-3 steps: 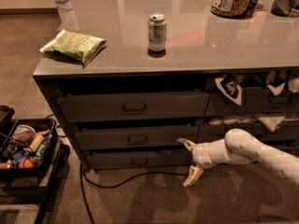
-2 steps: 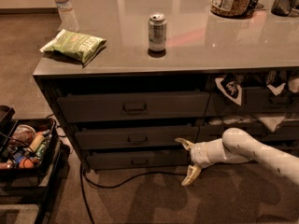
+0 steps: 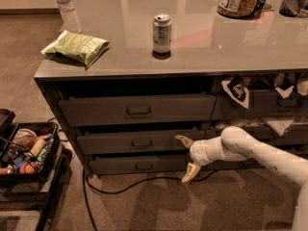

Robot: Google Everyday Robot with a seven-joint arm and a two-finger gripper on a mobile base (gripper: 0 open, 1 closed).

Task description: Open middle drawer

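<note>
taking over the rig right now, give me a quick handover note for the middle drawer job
Gripper: open, holding nothing. It is low in front of the cabinet, right of the drawer's handle, with one finger above the other. The upper fingertip is near the right end of the drawer front; I cannot tell if it touches.
Middle drawer: second of the three wide drawers. None of its inside shows, so it looks shut or nearly so. Its handle is free.
Done: the gripper is at drawer height, with no grasp.
Left: probably shift left to the handle, close on it and pull the drawer out.
</note>
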